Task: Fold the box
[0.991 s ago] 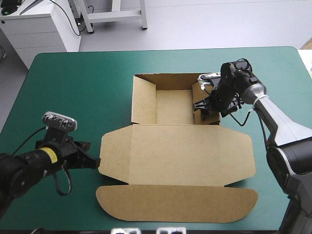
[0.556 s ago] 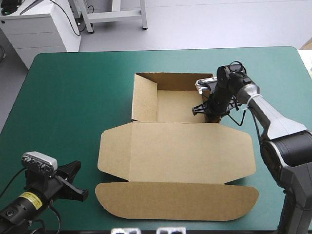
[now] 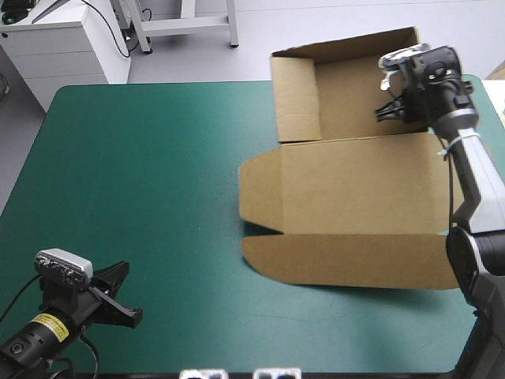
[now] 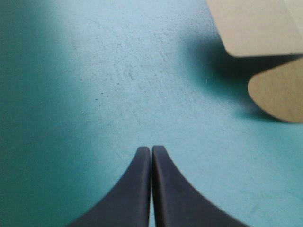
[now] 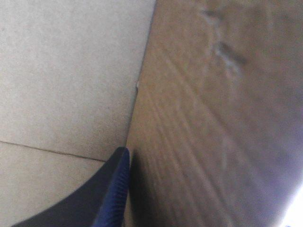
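The brown box (image 3: 355, 185) is held up over the table's far right. Its open tray (image 3: 347, 87) has raised walls and reaches past the far edge. The lid stretches flat toward me, with a rounded flap (image 3: 347, 260) at the front. My right gripper (image 3: 392, 109) is at the tray's right wall, shut on the box. In the right wrist view one black finger (image 5: 111, 189) lies inside against that wall (image 5: 199, 118), and the board hides the other. My left gripper (image 3: 126, 312) sits shut near the front left corner, well clear of the box. In its wrist view the left gripper (image 4: 151, 149) faces two rounded flap corners (image 4: 279, 92).
The teal-green cover (image 3: 142, 181) spreads between my left gripper and the box. The box's right side is close to the table's right edge (image 3: 493, 110), and its tray overhangs the far edge.
The box has been lifted and carried right and toward the far edge by my right gripper at its wall. My left arm pulled back to the front left corner earlier and now rests there.
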Robot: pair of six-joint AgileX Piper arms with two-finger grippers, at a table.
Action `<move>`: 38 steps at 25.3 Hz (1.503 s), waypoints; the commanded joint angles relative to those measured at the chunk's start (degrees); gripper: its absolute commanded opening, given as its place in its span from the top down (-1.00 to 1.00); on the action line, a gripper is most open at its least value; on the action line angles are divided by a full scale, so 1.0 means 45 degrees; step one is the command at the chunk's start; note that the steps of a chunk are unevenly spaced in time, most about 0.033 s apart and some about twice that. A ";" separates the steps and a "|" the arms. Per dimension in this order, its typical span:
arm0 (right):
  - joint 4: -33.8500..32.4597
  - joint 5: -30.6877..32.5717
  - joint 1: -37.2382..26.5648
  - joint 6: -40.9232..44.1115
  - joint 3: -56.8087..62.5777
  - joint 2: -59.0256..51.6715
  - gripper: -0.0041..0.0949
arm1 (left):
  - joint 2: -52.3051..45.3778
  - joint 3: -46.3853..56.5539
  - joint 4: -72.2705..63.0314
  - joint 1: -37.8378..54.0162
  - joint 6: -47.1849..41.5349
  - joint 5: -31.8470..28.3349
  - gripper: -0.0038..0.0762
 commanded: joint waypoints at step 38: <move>0.4511 0.0139 -0.7083 -0.0101 -0.0613 0.0655 -0.49 | 0.0081 -0.0326 -0.0078 -0.0042 -0.0013 -0.0789 0.92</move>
